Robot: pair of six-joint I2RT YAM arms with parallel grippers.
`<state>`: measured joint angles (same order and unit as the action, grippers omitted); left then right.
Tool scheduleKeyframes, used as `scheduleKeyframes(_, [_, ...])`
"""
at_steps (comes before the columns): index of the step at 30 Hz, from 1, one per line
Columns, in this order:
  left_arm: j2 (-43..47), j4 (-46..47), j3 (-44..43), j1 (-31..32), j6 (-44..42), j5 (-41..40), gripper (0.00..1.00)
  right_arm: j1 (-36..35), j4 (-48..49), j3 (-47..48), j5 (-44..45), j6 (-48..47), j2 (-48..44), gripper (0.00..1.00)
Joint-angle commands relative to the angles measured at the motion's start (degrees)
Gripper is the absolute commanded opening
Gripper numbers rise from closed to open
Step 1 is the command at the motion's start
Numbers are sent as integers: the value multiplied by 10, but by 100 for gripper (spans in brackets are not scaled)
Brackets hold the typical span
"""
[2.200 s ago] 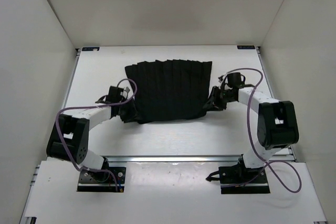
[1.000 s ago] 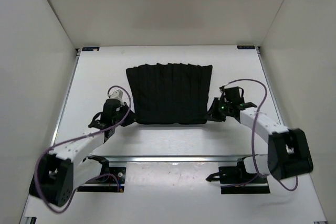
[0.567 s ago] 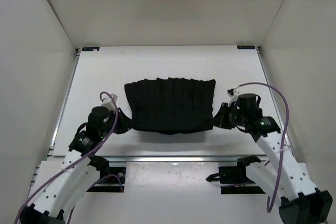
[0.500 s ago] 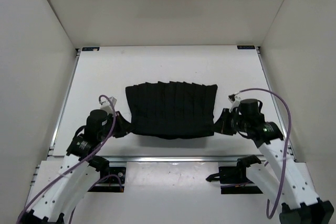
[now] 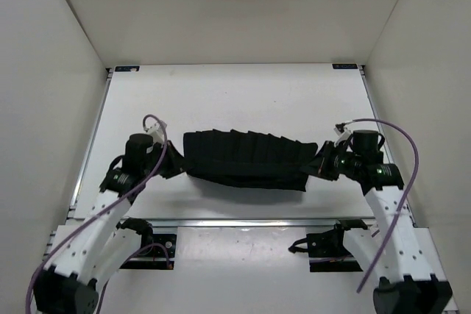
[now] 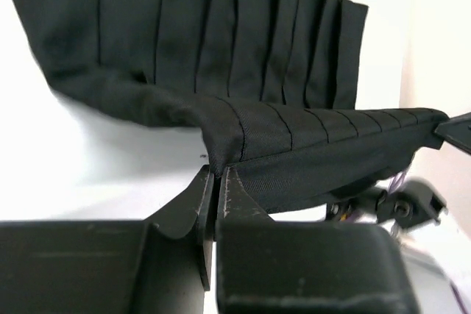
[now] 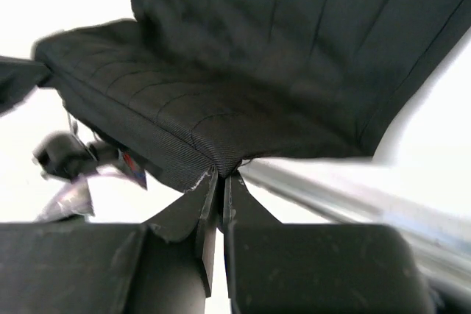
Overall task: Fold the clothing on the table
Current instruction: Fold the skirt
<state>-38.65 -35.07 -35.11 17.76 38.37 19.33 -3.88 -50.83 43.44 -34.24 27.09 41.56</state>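
Observation:
The clothing (image 5: 246, 159), a black pleated garment, hangs stretched as a wide, shallow band between my two grippers over the near half of the white table (image 5: 221, 93). My left gripper (image 5: 175, 164) is shut on its left corner. In the left wrist view the jaws (image 6: 218, 173) pinch a fold of the clothing (image 6: 221, 49), and the pleats drape away behind. My right gripper (image 5: 319, 167) is shut on the right corner. The right wrist view shows the same pinch (image 7: 221, 174), the clothing (image 7: 280, 49) sagging beyond the held edge.
A metal rail (image 5: 243, 220) runs along the table's near edge, just under the garment. White walls close in the left, right and back. Both arm bases (image 5: 143, 249) sit below the rail, with purple cables looping off the wrists.
Both grippers carried the garment's held corners toward the near edge and spread wider. The garment, earlier a tall flat shape, now shows as a shallow band.

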Motion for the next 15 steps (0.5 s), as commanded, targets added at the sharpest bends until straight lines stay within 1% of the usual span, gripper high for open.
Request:
scheduleKeyframes(1, [-103, 124, -30, -36, -18, -43, 0, 80, 143, -16, 10, 9, 61, 0])
scheduleKeyframes(2, [-124, 139, -36, -34, -14, -47, 0, 98, 190, -23, -25, 29, 83, 0])
scheduleKeyframes(4, [-208, 190, -67, -29, -15, -60, 0, 136, 267, -47, -49, 67, 121, 0])
scheduleKeyframes(5, [-256, 209, -84, -33, -15, -62, 0, 139, 304, -43, -49, 84, 155, 0])
scheduleKeyframes(6, [-277, 219, -94, -42, -15, -55, 0, 136, 317, -34, -39, 86, 191, 1])
scheduleKeyframes(7, [-319, 235, -113, -45, -15, -58, 0, 126, 325, -12, -29, 88, 213, 0])
scheduleKeyframes(8, [-362, 249, -132, -47, -18, -56, 1, 115, 331, 10, -2, 87, 279, 0])
scheduleKeyframes(9, [-382, 255, -152, -51, -22, -57, 16, 109, 350, 32, -1, 84, 298, 3])
scheduleKeyframes(10, [-417, 263, -161, -54, -25, -60, 20, 109, 366, 42, 0, 82, 318, 12])
scheduleKeyframes(11, [-446, 272, -174, -59, -22, -61, 20, 106, 402, 62, 0, 78, 356, 28])
scheduleKeyframes(12, [-456, 281, -176, -67, -21, -61, 21, 106, 421, 76, 0, 69, 393, 37])
scheduleKeyframes(13, [-469, 306, -180, -76, -10, -71, 25, 106, 419, 112, 2, 60, 410, 42])
scheduleKeyframes(14, [-477, 328, -181, -90, -1, -68, 37, 99, 403, 157, 10, 41, 446, 52])
scheduleKeyframes(15, [-477, 340, -186, -94, 1, -62, 46, 93, 376, 190, 27, 23, 466, 55])
